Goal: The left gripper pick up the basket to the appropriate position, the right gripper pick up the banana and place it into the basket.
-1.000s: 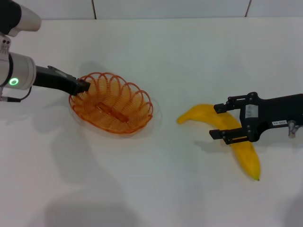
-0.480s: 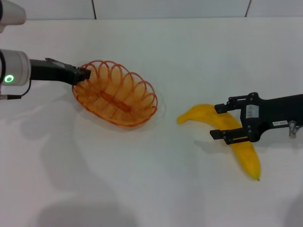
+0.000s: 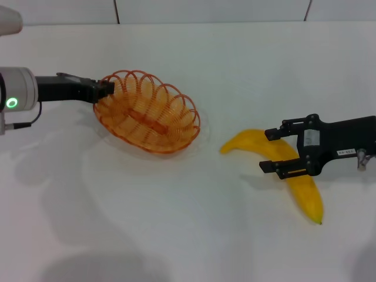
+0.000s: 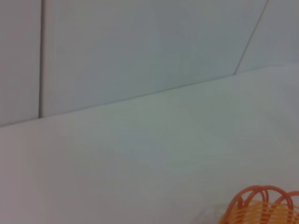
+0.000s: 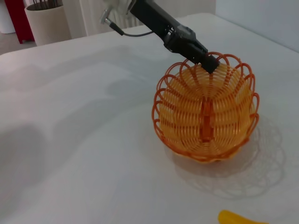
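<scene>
The orange wire basket (image 3: 147,111) hangs tilted a little above the white table, with its shadow beneath it. My left gripper (image 3: 106,89) is shut on the basket's left rim. The right wrist view shows the same grip, with the gripper (image 5: 208,63) on the rim of the basket (image 5: 205,112). A bit of the rim (image 4: 261,207) shows in the left wrist view. The yellow banana (image 3: 307,194) lies on the table at the right. My right gripper (image 3: 265,150) is open, with one finger on each side of the banana's middle. The banana's end (image 5: 238,218) shows in the right wrist view.
The white table (image 3: 188,235) reaches back to a tiled wall (image 3: 211,10). A stretch of bare table lies between the basket and the banana. A pale bin (image 5: 46,21) stands off the table's far side in the right wrist view.
My left gripper has raised the basket off the table and carried it a little to the right and away. The right gripper and the banana have not moved.
</scene>
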